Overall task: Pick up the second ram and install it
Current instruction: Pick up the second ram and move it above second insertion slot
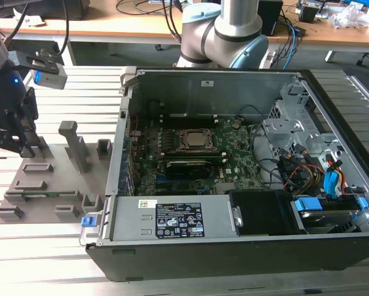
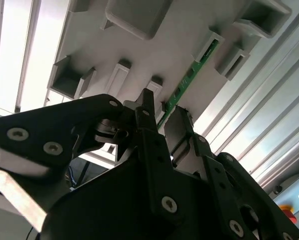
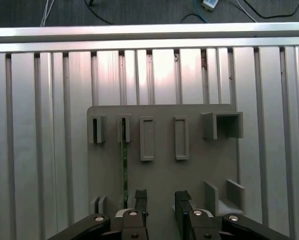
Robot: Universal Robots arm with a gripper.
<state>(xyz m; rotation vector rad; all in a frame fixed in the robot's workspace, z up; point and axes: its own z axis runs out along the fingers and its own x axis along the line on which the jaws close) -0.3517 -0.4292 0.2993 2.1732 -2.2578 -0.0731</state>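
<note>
The second ram (image 3: 124, 170) is a slim green strip standing on edge in slotted holders of a grey fixture plate (image 3: 164, 175). In the second wrist view the ram (image 2: 189, 80) runs across the plate toward my fingers. My gripper (image 3: 161, 200) hangs over the plate, open, with nothing between its black fingers (image 3: 140, 197). The strip lies just beside one finger, outside the gap. In the exterior view my gripper (image 1: 15, 145) is above the plate (image 1: 55, 179), at the exterior view's left of the open computer case (image 1: 234, 246).
The plate carries several empty grey holders and a box-shaped bracket (image 3: 224, 125) on a slatted aluminium table (image 3: 39, 150). Inside the case, the motherboard has a processor socket (image 1: 197, 140), cables and blue drive brackets (image 1: 332, 185). A second arm's base (image 1: 224, 34) stands behind the case.
</note>
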